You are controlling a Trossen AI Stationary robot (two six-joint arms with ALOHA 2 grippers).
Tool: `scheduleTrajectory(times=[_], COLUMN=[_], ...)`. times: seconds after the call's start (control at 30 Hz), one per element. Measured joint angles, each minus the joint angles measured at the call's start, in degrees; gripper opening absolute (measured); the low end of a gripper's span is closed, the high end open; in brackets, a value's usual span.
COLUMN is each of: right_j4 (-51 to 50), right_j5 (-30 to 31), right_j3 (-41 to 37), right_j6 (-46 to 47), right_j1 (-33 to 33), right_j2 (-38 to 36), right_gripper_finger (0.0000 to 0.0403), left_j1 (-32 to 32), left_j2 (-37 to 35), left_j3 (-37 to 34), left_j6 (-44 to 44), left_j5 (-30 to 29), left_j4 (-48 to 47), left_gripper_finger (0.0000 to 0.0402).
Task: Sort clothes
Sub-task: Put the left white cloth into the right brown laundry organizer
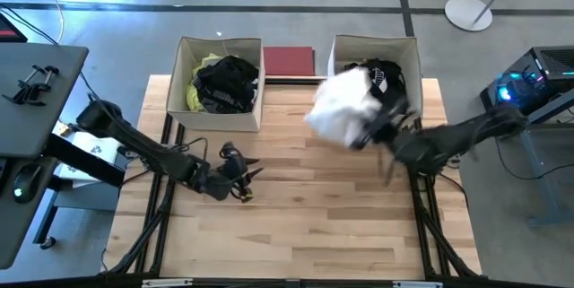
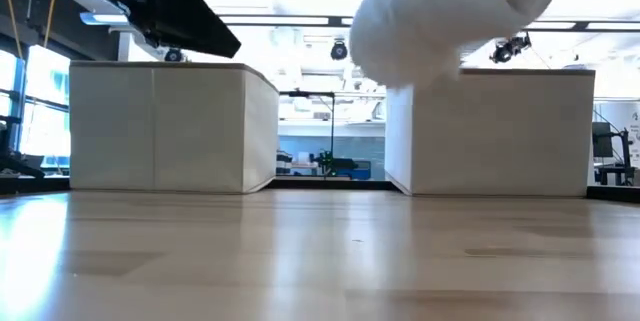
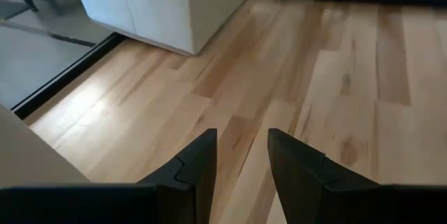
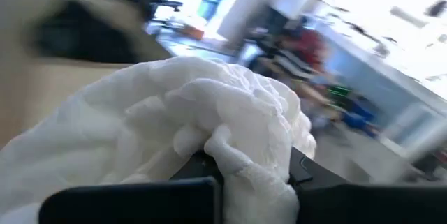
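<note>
White garment (image 4: 181, 126) fills the right wrist view; overhead shows the right tool (image 1: 366, 132) gripping it.

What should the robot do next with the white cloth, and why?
Probably carry it a little farther over the right box before letting go. The right end effector is shut on the white cloth, which hangs in the air off the table, only partly over that box's near edge. The left end effector waits empty and open above the table.

White garment (image 4: 174, 126) bunched in the right hand (image 4: 244, 172), dark fingers (image 4: 202, 168) clamped on fabric, blurred room behind
</note>
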Motion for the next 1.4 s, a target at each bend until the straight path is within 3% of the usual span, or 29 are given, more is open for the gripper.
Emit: scheduleTrajectory(times=[0.07,0.23,0.43,0.53,0.73,1.4], right_j4=[2.29,2.45,4.99,7.53,8.18,7.67], right_j5=[0.27,-7.47,-19.66,-21.67,-23.06,-22.96], right_j3=[0.0,0.0,0.0,0.0,0.0,0.0], right_j6=[-6.04,-10.23,-10.7,-12.59,-13.8,-13.66], right_j1=[-4.36,-20.77,-34.62,-38.39,-42.04,-42.14], right_j2=[-5.12,-13.28,-14.95,-14.4,-13.73,-13.73], right_gripper_finger=[0.0036,0.0036,0.0036,0.0036,0.0036,0.0037], left_j1=[0.0,0.01,0.03,0.03,0.03,0.01], left_j2=[1.45,4.58,6.21,6.14,6.16,6.16], left_j3=[-0.05,-0.07,-0.07,-0.07,-0.07,-0.07], left_j6=[0.02,0.02,0.02,0.02,0.0,4.11], left_j5=[0.02,-0.85,-0.85,-0.85,-0.85,-0.83], left_j4=[-0.25,0.83,1.31,1.44,1.48,5.89], left_gripper_finger=[0.0117,0.0117,0.0117,0.0117,0.0117,0.0117])
